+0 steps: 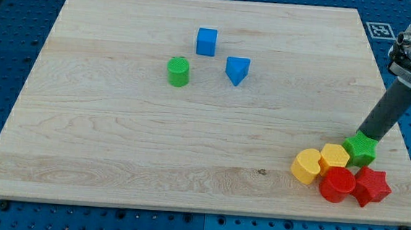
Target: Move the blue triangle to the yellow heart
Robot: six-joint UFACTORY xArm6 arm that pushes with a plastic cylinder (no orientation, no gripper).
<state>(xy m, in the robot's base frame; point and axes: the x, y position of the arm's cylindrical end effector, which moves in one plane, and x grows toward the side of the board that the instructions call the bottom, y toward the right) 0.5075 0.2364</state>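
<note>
So at this point my tip (364,135) was way over at the view's right edge of the board (116,145), sitting right at the top of the green star (361,149), touching it or as good as. No claw on this rig at all, just the bare rod, so nothing open or closed to report and nothing held.

The blue triangle (237,69) was up in the middle of the board toward the view's top, just right of and below the blue cube (206,41), with the green cylinder (178,71) a bit off to its left. Well apart from my tip.

The yellow heart (306,165) was down in the bottom-right cluster, packed against the yellow hexagon-ish block (334,156), with the red cylinder (338,184) and red star (372,186) right beside those.

My read: the push hadn't started yet, this was still the approach step. Next move called for swinging the tip up and around to the upper-left side of the triangle, then shoving it down and right toward the heart. Tricky bit would be not clipping the cube on the way in.
</note>
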